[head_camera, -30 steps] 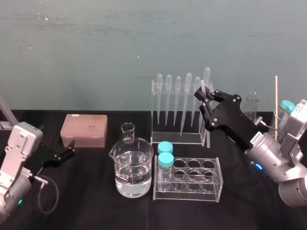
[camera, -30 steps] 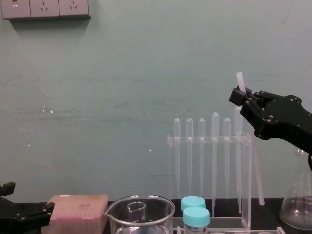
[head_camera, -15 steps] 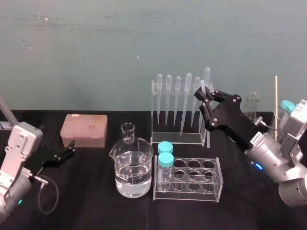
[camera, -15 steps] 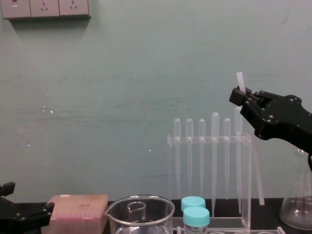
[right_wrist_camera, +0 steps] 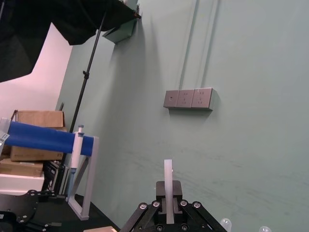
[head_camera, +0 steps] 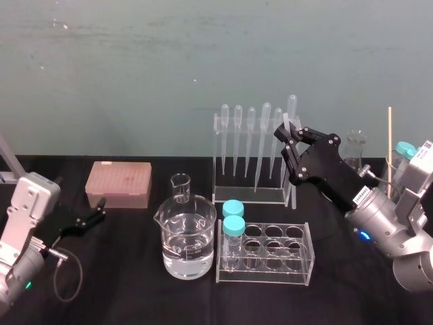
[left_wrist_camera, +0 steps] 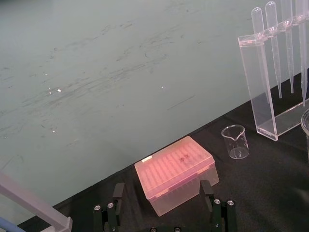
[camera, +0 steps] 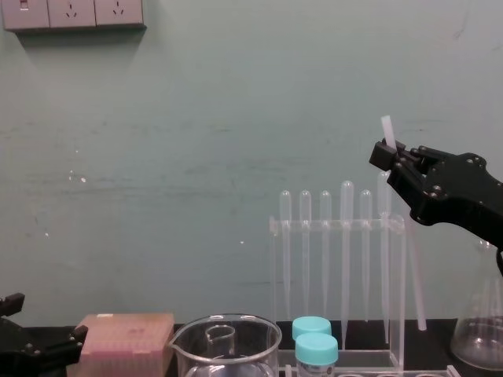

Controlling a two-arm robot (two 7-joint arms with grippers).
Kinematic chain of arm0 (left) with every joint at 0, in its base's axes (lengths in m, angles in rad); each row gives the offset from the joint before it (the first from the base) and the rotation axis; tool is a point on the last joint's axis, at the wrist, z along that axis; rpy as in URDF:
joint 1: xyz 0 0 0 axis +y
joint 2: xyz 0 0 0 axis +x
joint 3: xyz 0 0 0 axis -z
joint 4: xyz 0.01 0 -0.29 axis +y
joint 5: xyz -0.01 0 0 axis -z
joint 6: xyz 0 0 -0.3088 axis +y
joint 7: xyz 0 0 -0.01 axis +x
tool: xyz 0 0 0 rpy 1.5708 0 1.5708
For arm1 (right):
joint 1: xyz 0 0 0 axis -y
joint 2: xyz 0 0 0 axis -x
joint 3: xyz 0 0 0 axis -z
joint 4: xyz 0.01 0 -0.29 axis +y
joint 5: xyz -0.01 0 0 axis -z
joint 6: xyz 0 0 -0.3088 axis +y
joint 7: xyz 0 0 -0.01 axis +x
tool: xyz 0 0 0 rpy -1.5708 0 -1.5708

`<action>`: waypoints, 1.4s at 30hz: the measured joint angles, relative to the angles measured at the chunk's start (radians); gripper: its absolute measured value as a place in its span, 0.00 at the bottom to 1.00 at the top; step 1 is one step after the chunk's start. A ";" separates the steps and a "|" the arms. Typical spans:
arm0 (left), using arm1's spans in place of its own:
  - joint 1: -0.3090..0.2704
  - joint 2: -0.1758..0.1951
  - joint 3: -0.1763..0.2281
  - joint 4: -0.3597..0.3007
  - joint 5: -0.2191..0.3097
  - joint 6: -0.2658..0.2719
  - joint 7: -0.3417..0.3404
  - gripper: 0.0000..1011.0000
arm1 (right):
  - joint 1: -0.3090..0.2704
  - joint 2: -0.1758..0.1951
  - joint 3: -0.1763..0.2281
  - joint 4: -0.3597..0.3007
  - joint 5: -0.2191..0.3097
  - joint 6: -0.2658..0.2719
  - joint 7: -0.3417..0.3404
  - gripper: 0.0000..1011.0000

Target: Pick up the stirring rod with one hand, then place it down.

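Observation:
My right gripper [head_camera: 288, 139] is shut on the stirring rod [head_camera: 287, 124], a thin translucent-white stick, gripping it near its flat-cut top. In the chest view the rod [camera: 412, 267] slants down from the right gripper [camera: 389, 154] past the right end of the pipette rack, and its lower end sits close to the tabletop. The right wrist view has the rod [right_wrist_camera: 168, 186] standing up between the black fingers [right_wrist_camera: 158, 212]. Low over the table's left side, my left gripper [head_camera: 93, 216] is parked and open, with its fingers [left_wrist_camera: 114, 212] set wide apart and nothing between them.
A clear pipette rack [head_camera: 249, 194] with several pipettes stands just left of the rod. In front are a water-filled beaker [head_camera: 188, 238], a small beaker [head_camera: 180, 187] and a tube rack [head_camera: 270, 257] with two teal-capped tubes [head_camera: 233, 218]. A pink tip box [head_camera: 118, 183] sits left, a flask [head_camera: 354, 150] right.

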 joint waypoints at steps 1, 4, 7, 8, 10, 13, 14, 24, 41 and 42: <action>0.000 0.000 0.000 0.000 0.000 0.000 0.000 0.99 | 0.000 0.000 0.000 0.000 0.000 0.000 0.000 0.07; 0.000 0.000 0.000 0.000 0.000 0.000 0.000 0.99 | 0.000 0.000 0.000 0.000 0.000 0.000 0.000 0.07; 0.000 0.000 0.000 0.000 0.000 0.000 0.000 0.99 | 0.000 0.000 0.000 0.000 0.000 0.000 0.000 0.07; 0.000 0.000 0.000 0.000 0.000 0.000 0.000 0.99 | 0.000 0.000 0.000 0.000 0.000 0.000 0.000 0.07; 0.000 0.000 0.000 0.000 0.000 0.000 0.000 0.99 | 0.000 0.000 0.000 0.000 0.000 0.000 0.000 0.07; 0.000 0.000 0.000 0.000 0.000 0.000 0.000 0.99 | 0.000 0.000 0.000 0.000 0.000 0.000 0.000 0.07; 0.000 0.000 0.000 0.000 0.000 0.000 0.000 0.99 | 0.000 0.000 0.000 0.000 0.000 0.000 0.000 0.07; 0.000 0.000 0.000 0.000 0.000 0.000 0.000 0.99 | 0.000 0.000 0.000 0.000 0.000 0.000 0.000 0.07; 0.000 0.000 0.000 0.000 0.000 0.000 0.000 0.99 | 0.000 0.000 0.000 0.000 0.000 0.000 0.000 0.07; 0.000 0.000 0.000 0.000 0.000 0.000 0.000 0.99 | 0.000 0.000 0.000 0.000 0.000 0.000 0.000 0.07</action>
